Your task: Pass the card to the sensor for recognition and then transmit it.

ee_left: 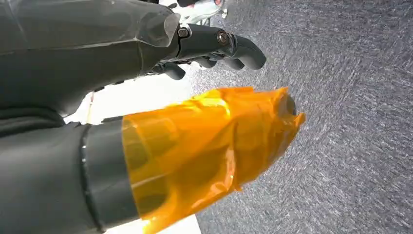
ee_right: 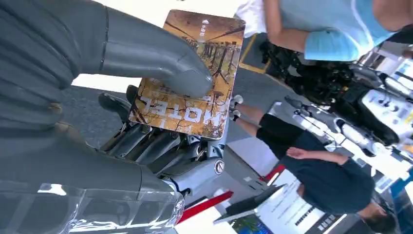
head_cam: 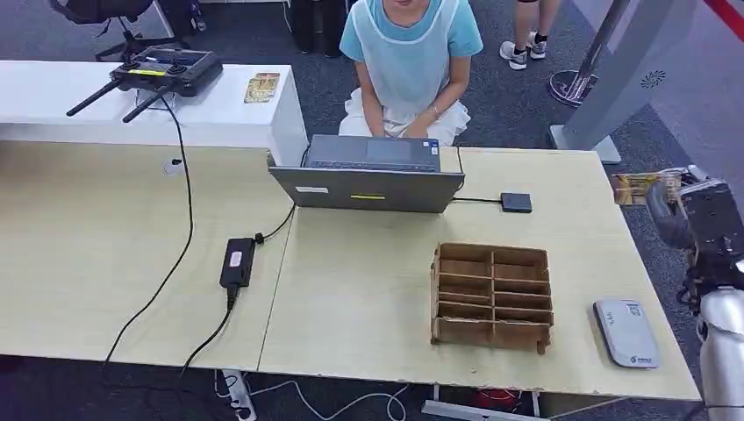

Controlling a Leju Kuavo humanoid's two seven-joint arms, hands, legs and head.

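From the head view my right robot hand [head_cam: 693, 206] sits half cut off past the desk [head_cam: 368, 289] edge, pinching the card [head_cam: 633, 188]; the cardboard divider box [head_cam: 492, 296] shows bare compartments. Left wrist view: left robot hand [ee_left: 214, 44] fingers extended, holding nothing. Right wrist view: thumb [ee_right: 160, 58] clamps the card [ee_right: 195, 73].

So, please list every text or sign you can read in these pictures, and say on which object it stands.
"HOTEL": on the card pinched by the right hand.
White mark near the card's far edge: too small to read.
Print on the grey sensor: too small.
Yellow label on the laptop: blurred.
Screens behind, right wrist view: blurred.
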